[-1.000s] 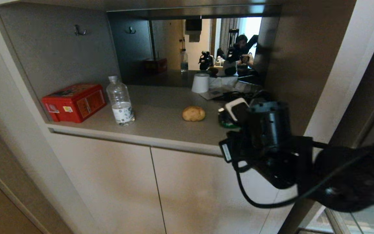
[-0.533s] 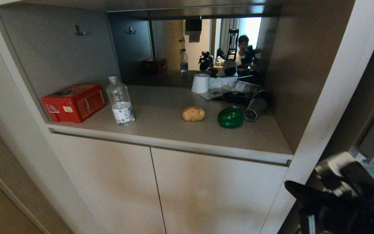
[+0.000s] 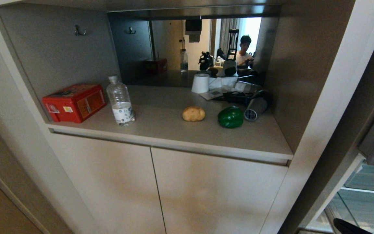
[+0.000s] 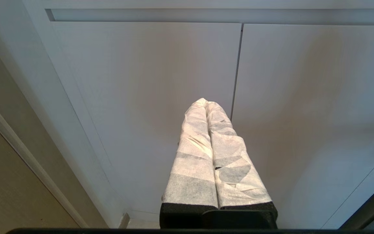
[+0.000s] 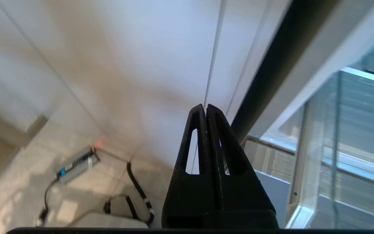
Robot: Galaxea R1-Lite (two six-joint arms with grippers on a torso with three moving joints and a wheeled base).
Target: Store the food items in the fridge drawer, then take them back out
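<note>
**Desk:** Where is the food sitting?

**Me:** From my head camera, both pieces lie on the counter (image 3: 161, 128) in the cabinet niche. The potato (image 3: 193, 113) is near the middle, and the green bell pepper (image 3: 230, 117) is just beside it on the right, a small gap between them. The pepper sits right up against the barrel end of a hair dryer (image 3: 254, 105); I cannot tell if they touch.

**Desk:** And the fridge drawer?

**Me:** I only catch clear glass or plastic panels (image 3: 367, 188) low at the far right of the head view, beyond the cabinet's side post. I cannot say which of them is the drawer.

**Desk:** Grippers?

**Me:** The right gripper (image 5: 205, 109) has its black fingers pressed flat together, nothing between them. It hangs low in front of the cabinet doors, close to the edge of the glass panels, with a cable and a small power brick on the floor below. The left gripper (image 4: 205, 102) has its white-wrapped fingers closed tip to tip as well, empty, pointing at the seam between the two cabinet doors (image 4: 237, 65).

**Desk:** Anything else on the counter?

**Me:** A red box (image 3: 74, 102) at the left, a clear water bottle (image 3: 120, 101) beside it, a white paper roll (image 3: 201, 83) at the back. A mirror behind shows a person.
</note>
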